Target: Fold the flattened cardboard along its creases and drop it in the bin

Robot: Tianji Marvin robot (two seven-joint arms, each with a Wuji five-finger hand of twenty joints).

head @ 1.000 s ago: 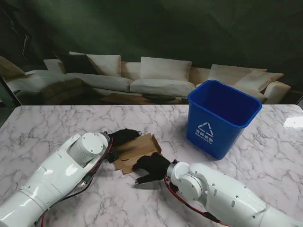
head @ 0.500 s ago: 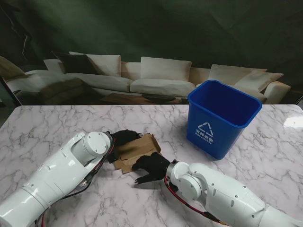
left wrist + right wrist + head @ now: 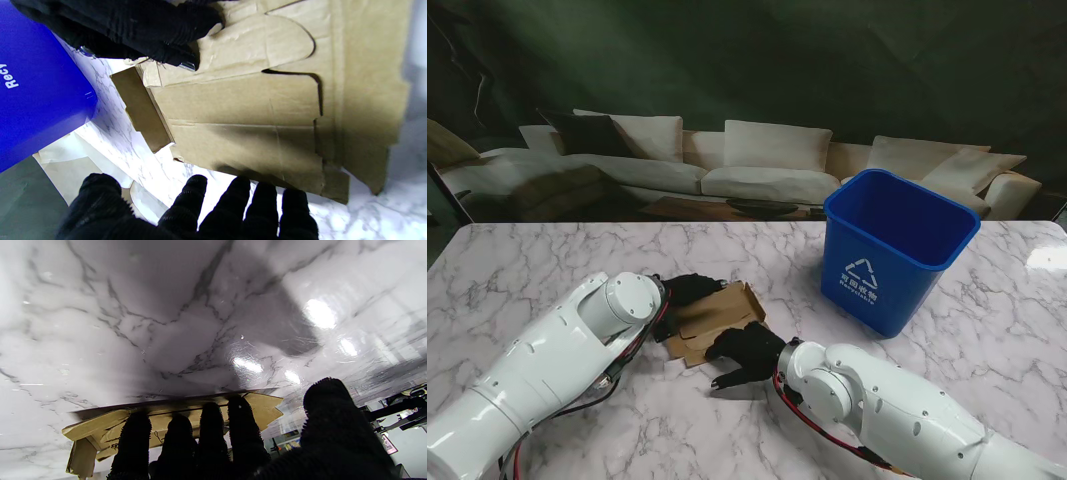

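Left hand (image 3: 689, 291), black-gloved: fingers spread, resting at far-left edge of flattened brown cardboard sheet (image 3: 717, 322), no grip visible. Right hand (image 3: 745, 349), black-gloved: four fingers (image 3: 213, 433) laid together on near edge of cardboard, thumb apart; whether it clamps the sheet, cannot tell. Cardboard lies on white marble table (image 3: 547, 270) between both hands, one flap raised. Pale sofa (image 3: 757, 165) beyond table, dark wall behind. Blue plastic recycling bin (image 3: 897, 250) upright, right of and beyond right hand, well apart; contents not visible.

Cream sofa (image 3: 757, 165) beyond marble table (image 3: 547, 260), dark wall (image 3: 757, 60).
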